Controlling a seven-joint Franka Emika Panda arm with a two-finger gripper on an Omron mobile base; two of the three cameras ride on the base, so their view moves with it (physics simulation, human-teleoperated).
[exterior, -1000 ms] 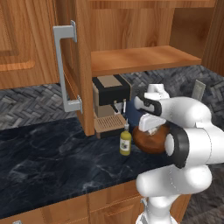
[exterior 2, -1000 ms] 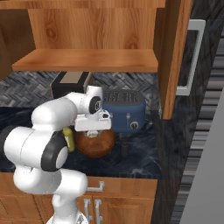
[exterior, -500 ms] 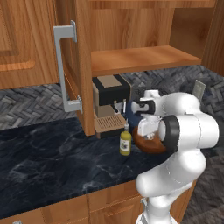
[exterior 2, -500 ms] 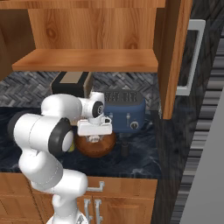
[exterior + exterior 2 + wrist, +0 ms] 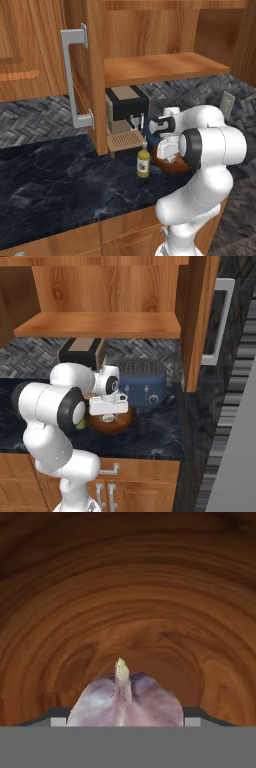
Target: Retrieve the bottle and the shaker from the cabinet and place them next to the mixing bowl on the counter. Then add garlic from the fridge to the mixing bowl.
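The claw has hold of the garlic; its two tips are part way open, one on each side of the fat round bulb, and the little pointed top sticks up between them. Under the garlic is the brown wooden inside of the mixing bowl; so the garlic hangs just over the bowl, not yet lying in it, I think.

From the side, the claw points down into the mixing bowl, which sits on the dark bench. The bottle stands just beside the bowl, on the side of the coffee machine; a small dark thing stands on the other side, near the blue toaster, and it may be the shaker, but it is too small to tell.

Garlic is light and quite hard inside, with dry papery skin that can slip or flake; I think a soft squeeze on the fat middle is best, because the pointed top is thin and may snap. It would not break from a short drop into a wooden bowl; it may roll a bit on the curved bottom.
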